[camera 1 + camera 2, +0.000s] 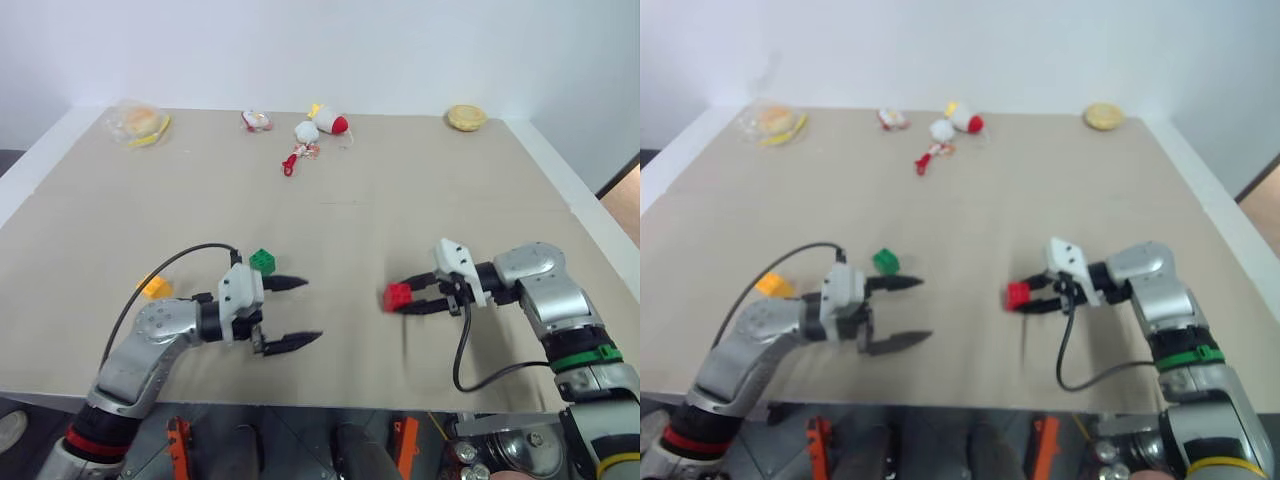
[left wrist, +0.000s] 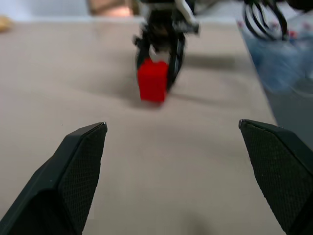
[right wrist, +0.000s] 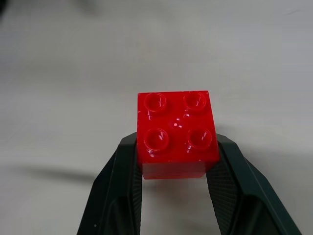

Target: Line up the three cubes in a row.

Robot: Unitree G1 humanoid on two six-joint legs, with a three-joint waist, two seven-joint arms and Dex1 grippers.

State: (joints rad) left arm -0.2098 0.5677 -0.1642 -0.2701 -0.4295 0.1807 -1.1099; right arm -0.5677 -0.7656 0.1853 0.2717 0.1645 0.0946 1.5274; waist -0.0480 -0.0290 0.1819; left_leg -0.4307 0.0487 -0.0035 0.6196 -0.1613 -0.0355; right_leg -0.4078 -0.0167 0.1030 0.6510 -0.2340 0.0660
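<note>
**A:** Start at the near edge of the bench (image 1: 330, 395). Your left claw (image 1: 292, 313) hangs just above it with its two black fingers spread wide and nothing between them. The green cube (image 1: 263, 262) sits just past its farther finger, not touching as far as I can tell, and the yellow-orange cube (image 1: 155, 288) lies beside that arm, toward the left edge.

**B:** And the right side?

**A:** Your right claw (image 3: 173, 183) is clamped on the red cube (image 3: 176, 133) — one pad on each side wall, studs up. It's right of the bench's middle, well apart from the green one. Far beyond, along the back edge, lie the plush toys (image 1: 318, 127) and the round yellow items (image 1: 466, 117); leave them alone.

**B:** How will the cubes handle?

**A:** I'd judge them light, rigid and glossy, so they could slip or twist if you pinch a corner. Take them on two opposite flat walls, low and centred, as the red one is held now.

**B:** Do the views differ?

**A:** Yes. The right wrist view shows you the four studs and where the pads sit on the walls. The left wrist view faces the red cube head-on between your open fingers, and it looks at or just above the surface — I can't tell which.
</note>
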